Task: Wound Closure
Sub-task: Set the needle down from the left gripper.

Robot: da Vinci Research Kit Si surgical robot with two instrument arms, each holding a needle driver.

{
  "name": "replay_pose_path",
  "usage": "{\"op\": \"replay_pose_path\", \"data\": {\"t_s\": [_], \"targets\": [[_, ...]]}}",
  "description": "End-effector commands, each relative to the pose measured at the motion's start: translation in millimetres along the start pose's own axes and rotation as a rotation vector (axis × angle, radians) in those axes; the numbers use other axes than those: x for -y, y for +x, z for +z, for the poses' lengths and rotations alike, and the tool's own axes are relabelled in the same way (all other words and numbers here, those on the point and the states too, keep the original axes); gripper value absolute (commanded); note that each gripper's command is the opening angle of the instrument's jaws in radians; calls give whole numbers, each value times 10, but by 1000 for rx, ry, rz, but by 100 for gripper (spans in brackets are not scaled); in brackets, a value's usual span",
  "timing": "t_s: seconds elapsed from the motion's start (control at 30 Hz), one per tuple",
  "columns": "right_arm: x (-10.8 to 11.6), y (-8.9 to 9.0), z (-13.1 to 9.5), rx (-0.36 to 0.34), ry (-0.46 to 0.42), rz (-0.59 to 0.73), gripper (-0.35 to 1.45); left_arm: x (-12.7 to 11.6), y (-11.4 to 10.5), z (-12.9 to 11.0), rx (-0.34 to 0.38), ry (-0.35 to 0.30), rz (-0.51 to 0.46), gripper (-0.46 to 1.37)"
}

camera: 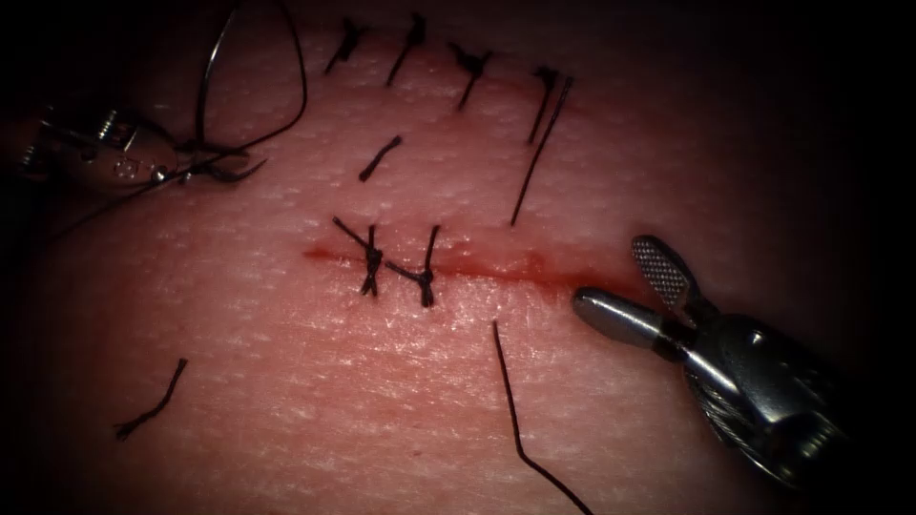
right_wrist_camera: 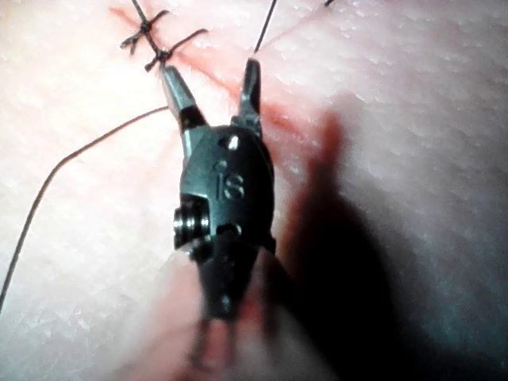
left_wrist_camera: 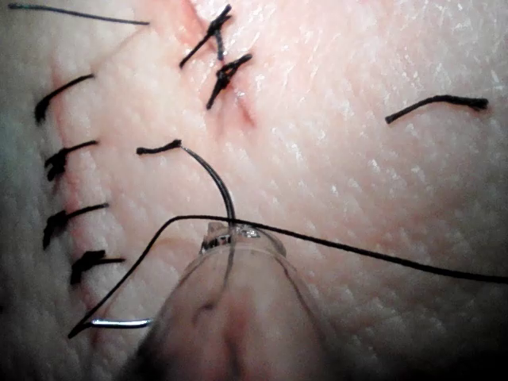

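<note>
The cut runs across the tissue, with two knotted stitches on its left half. My left tool hovers above the tissue up and left of the cut. It is shut on the curved needle, which is free of the tissue. Close up, the needle arcs out of the left tool and thread crosses in front. My right tool stands open and holds nothing at the cut's right end, as also seen in the right tool.
A row of older stitches lines the far edge. One thread strand meets the tissue above the cut and another below it. Cut thread ends lie loose. Red fluid marks the cut.
</note>
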State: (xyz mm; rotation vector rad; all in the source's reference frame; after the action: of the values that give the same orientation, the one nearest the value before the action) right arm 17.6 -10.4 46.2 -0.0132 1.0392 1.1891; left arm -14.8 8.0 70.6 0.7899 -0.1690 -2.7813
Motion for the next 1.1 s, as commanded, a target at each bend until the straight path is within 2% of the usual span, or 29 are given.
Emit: {"op": "replay_pose_path", "data": {"t_s": [0.03, 0.1, 0.13, 0.23, 0.33, 0.47, 0.6, 0.77, 1.03, 1.1], "targets": [[0, 0, 0, 0, 3, 0, 121, 0, 0, -5, -5, -10, -39, 30], [-1, -1, 0, -1, 3, -1, 120, 2, 1, -11, -11, -17, -57, 41], [-1, -1, 1, -1, 3, -1, 121, 4, 1, -15, -14, -22, -81, 52], [0, -1, 1, -1, 3, -1, 121, 8, 2, -24, -20, -31, -95, 61], [0, -1, 1, -1, 3, -1, 120, 13, 3, -37, -28, -44, -122, 80], [1, -1, 1, -1, 4, -1, 121, 15, 2, -44, -11, -42, -129, 95], [1, -1, 0, -1, 4, -1, 120, 13, -3, -48, 3, -39, -125, 94], [2, -3, 1, -2, 4, -2, 120, 23, -14, -69, 53, 12, -137, 91], [5, -5, 3, 2, 1, -9, 120, 70, -25, -130, 93, 169, -170, 75], [6, -5, 4, 2, 0, -9, 120, 76, -24, -138, 90, 183, -181, 72]]}}
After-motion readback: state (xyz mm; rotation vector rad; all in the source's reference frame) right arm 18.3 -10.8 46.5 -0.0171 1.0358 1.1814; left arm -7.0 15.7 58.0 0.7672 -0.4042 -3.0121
